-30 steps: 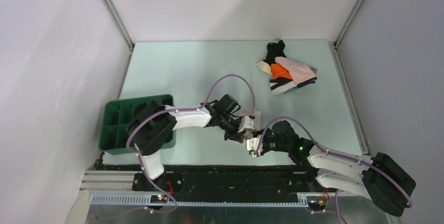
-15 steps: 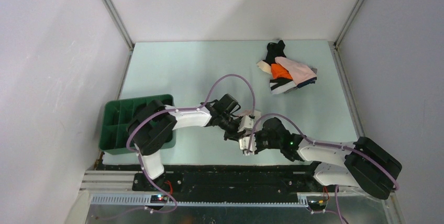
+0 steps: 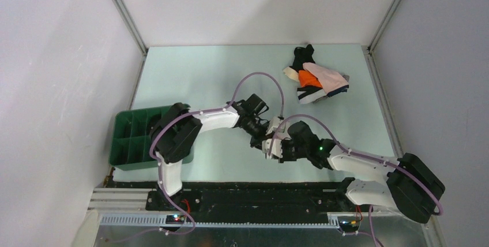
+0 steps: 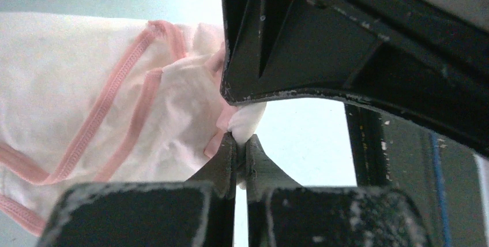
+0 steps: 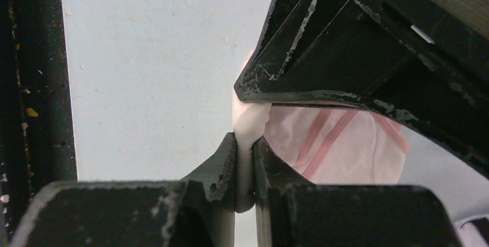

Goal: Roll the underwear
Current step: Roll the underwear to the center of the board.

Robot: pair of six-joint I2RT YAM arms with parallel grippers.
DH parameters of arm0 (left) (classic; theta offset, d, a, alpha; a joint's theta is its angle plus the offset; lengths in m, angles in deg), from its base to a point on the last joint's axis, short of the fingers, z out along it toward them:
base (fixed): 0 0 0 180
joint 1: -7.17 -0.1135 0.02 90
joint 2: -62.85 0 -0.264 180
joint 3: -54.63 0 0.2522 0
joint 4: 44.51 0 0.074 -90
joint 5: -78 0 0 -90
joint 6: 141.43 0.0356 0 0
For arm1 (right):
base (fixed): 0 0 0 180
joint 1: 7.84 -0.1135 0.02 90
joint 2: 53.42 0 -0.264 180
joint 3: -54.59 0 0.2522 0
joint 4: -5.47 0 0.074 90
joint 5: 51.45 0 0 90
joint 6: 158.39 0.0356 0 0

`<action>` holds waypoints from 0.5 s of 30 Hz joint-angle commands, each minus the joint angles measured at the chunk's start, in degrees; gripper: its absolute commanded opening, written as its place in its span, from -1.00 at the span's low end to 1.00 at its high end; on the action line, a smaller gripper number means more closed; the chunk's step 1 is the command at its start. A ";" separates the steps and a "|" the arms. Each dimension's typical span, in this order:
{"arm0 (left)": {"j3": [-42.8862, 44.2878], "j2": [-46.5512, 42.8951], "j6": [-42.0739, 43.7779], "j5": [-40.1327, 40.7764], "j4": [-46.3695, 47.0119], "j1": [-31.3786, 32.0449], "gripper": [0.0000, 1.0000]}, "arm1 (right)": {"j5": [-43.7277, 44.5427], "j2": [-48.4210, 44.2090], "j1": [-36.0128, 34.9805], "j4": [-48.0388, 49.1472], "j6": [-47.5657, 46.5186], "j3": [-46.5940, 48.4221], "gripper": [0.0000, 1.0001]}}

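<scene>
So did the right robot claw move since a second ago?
Yes. The right gripper turned slightly and closed on the pink underwear, but its fingertips stayed at about the same spot over the table.

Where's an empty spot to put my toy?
The table is bare at far left, between the green tray and the underwear pile, and between the pile and the right arm. The middle is crowded: both jaws pinch pink underwear there.

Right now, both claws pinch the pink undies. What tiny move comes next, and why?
The left claw and right claw both pinch the pink underwear close together, and it looks crumpled. Probably ease them apart to stretch it flat before rolling.
</scene>
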 commanded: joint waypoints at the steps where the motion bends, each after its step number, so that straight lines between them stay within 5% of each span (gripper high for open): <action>1: 7.10 4.50 -1.80 -4.38 -12.64 -2.35 -0.97 | -2.69 -0.25 3.07 -14.18 7.70 2.87 -1.00; 15: 14.54 12.23 -11.99 -6.78 -15.97 -4.89 -1.00 | -18.19 21.77 20.50 -29.98 12.16 15.24 -1.00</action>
